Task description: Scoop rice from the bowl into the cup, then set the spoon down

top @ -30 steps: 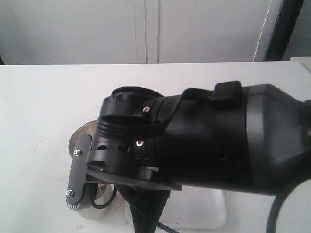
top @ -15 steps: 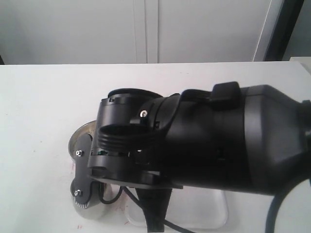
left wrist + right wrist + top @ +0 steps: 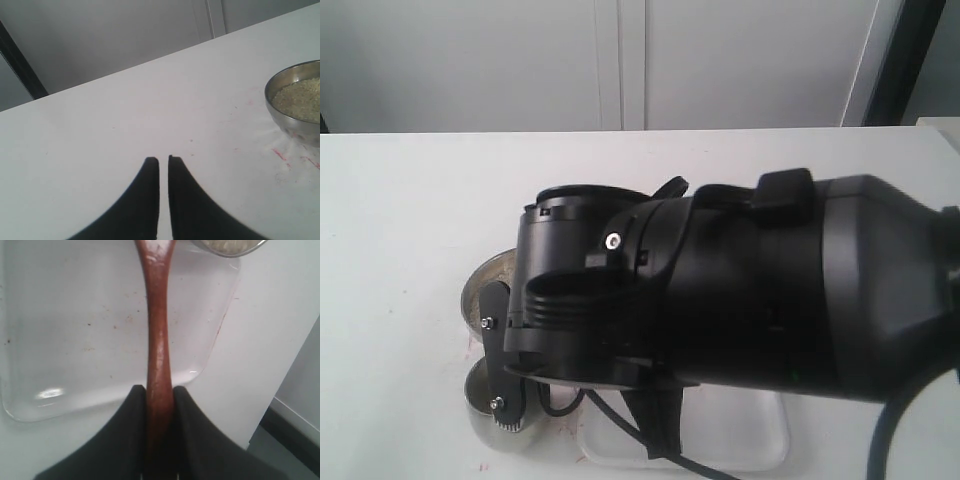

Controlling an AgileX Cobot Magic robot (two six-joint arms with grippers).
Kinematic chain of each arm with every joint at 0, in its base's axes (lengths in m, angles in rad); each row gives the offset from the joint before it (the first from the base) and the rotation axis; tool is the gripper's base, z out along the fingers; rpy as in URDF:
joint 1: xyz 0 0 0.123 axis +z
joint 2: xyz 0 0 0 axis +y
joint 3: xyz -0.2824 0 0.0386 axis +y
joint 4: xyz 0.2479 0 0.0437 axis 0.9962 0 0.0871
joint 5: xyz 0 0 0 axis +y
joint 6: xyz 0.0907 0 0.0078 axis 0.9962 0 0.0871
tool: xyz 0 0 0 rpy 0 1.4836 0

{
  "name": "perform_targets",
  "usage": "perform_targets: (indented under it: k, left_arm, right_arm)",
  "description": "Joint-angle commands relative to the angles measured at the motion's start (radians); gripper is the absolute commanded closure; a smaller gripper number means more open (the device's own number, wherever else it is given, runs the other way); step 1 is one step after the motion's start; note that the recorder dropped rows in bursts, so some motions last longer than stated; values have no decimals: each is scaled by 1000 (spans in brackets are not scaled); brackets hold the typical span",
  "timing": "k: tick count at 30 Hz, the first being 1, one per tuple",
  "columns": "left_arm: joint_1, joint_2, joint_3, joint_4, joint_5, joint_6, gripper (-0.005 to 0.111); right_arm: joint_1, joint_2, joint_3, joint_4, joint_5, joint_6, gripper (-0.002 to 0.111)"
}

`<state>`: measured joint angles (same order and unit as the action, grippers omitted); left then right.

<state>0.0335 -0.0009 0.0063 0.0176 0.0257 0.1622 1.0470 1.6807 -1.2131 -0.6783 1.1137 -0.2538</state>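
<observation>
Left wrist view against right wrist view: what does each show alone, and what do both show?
Only the left wrist view: the left claw, nearly closed and holding nothing, and the bowl with rice in it. Only the right wrist view: the right claw clamped on the spoon handle, over a clear tray. Both: the white table and grains in steel; the right wrist view shows only a rim, so which vessel it is cannot be told.

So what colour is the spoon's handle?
The spoon handle is dark reddish-brown, clearest in the right wrist view.
</observation>
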Motion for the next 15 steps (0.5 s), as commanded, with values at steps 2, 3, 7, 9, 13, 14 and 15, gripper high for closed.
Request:
perform_targets:
  k: [2, 3, 7, 9, 13, 14, 15]
  left_arm:
    - [-7, 1, -6, -9, -6, -1, 92]
    - [-7, 1, -6, -9, -6, -1, 92]
    - [-7, 1, -6, -9, -6, -1, 92]
    - [-7, 1, -6, -9, -6, -1, 92]
    - [-7, 1, -6, -9, -6, -1, 92]
    - [-7, 1, -6, -9, -6, -1, 92]
    - [-7, 1, -6, -9, -6, -1, 92]
  right_arm:
    - [1, -2, 6, -24, -19, -9, 108]
    - [1, -2, 6, -24, -22, -11, 108]
    - [1, 2, 6, -34, -25, -16, 108]
    - [1, 7, 6, -34, -25, -41, 108]
    - [1, 11, 6, -40, -42, -60, 108]
    - [1, 11, 6, -43, -42, -60, 108]
    - [1, 11, 6, -45, -42, -60, 108]
